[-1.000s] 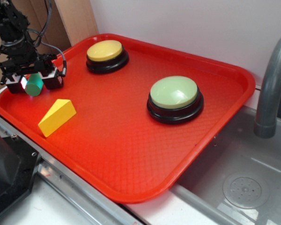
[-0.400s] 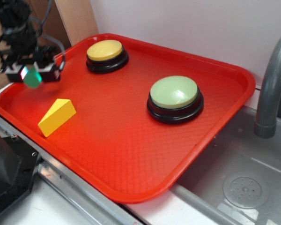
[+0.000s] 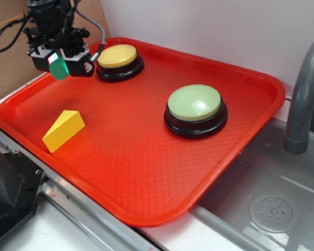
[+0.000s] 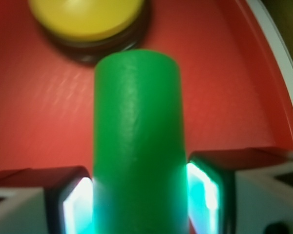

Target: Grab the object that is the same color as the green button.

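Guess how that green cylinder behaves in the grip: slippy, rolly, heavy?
The green cylinder looks solid and rigid, with a smooth surface, so it could slip between the gripper pads. Its round side would probably roll if dropped on the red tray. It looks small, so likely light.

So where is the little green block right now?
In the outside view, the green block is up in the air, pinched in the gripper over the tray's far left corner, just left of the yellow button.

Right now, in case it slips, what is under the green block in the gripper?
Under the green block, held up by the gripper, is bare red tray. The yellow button sits just beyond. The patch straight below is hidden in the wrist view.
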Tool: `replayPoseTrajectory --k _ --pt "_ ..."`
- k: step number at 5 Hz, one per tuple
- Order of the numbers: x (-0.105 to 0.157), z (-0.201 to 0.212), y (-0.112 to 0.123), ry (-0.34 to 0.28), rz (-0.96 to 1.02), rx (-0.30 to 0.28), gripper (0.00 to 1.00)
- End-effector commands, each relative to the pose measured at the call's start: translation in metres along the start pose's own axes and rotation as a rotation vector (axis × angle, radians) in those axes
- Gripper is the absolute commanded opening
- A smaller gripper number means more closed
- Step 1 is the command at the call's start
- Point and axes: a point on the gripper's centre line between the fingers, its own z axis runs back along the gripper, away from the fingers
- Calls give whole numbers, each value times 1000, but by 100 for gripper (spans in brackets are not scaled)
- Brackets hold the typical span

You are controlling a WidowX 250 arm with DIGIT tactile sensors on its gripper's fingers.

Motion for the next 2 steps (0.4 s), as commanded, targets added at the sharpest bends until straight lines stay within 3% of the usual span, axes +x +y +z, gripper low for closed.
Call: replayPoseTrajectory --k 1,2 --pt "-32 31 -43 -24 -220 -86 0" --pt "-29 37 -32 0 -185 -27 18"
